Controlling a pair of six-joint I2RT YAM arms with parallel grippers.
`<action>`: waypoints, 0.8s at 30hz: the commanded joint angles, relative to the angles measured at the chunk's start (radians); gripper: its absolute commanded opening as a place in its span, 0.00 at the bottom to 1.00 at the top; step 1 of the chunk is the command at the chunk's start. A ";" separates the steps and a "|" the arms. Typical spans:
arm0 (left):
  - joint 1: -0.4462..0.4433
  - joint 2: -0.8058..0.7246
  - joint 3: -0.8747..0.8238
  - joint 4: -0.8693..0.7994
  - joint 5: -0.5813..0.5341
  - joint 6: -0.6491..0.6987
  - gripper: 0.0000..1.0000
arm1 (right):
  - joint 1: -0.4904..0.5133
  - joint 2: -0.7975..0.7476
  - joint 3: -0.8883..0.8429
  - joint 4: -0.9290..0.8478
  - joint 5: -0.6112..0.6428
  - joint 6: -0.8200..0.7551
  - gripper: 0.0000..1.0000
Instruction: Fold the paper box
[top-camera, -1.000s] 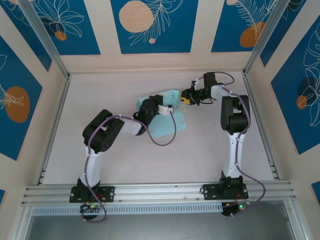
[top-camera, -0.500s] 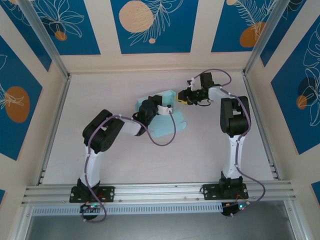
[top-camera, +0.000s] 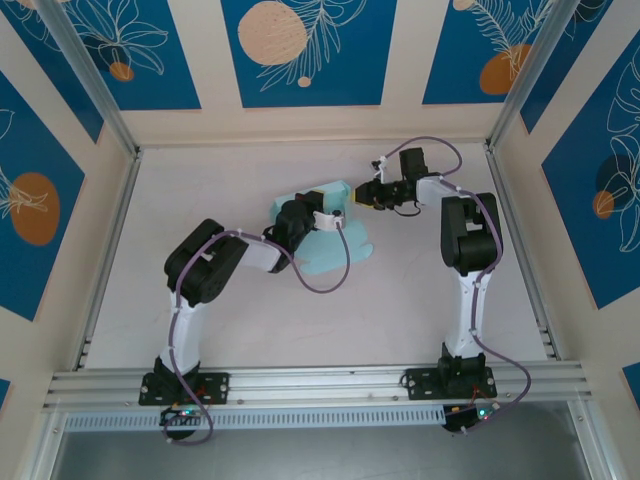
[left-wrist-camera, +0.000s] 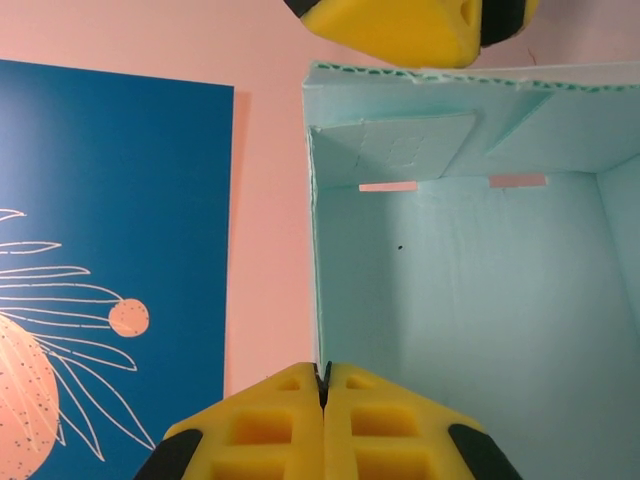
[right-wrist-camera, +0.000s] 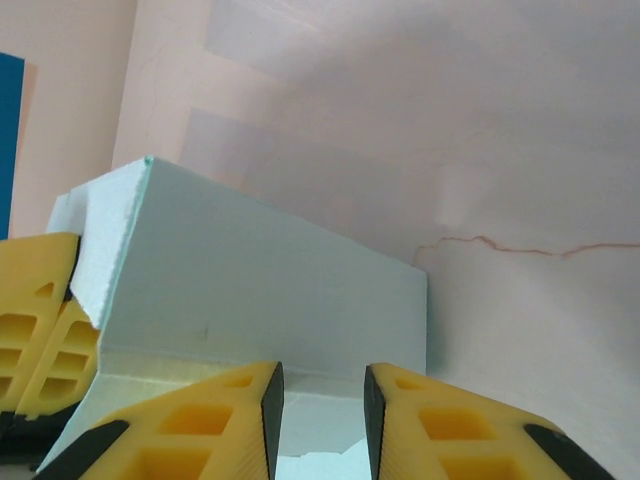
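1. Left end effector (left-wrist-camera: 322, 385) is shut tight. Its yellow pads pinch the thin top edge of one side wall of the paper box (left-wrist-camera: 470, 300)
2. Right end effector (right-wrist-camera: 322, 395) sits at the far wall of the box. Its jaws stand a little apart with nothing between them
3. The box rests on the tabletop (top-camera: 250, 300), toward the back, between the two end effectors. Some walls stand up and part of the card lies flat
4. I think the step now is to fold the far wall over and press it down inside. To do it well, the left side should hold its wall firm so the box does not slide. The right side should tip its wall slowly, right along the crease. Any tab should line up with the slots (left-wrist-camera: 387, 186) before pushing, or the thin card may bend in the wrong spot
5. Counting from big to small:
   - one tabletop
   - two arms, the left arm (top-camera: 205, 265) and the right arm (top-camera: 465, 235)
   - one box
   - two end effectors
   - two small slots near the foot of the far wall
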 joint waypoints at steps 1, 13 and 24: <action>0.009 0.011 -0.023 -0.136 0.064 -0.054 0.00 | 0.032 -0.064 -0.028 0.028 -0.035 -0.050 0.31; 0.038 -0.026 -0.026 -0.207 0.122 -0.106 0.00 | 0.042 -0.121 -0.121 0.107 0.000 -0.043 0.31; 0.046 -0.024 -0.023 -0.212 0.131 -0.087 0.00 | 0.070 -0.049 0.005 0.049 0.054 -0.095 0.46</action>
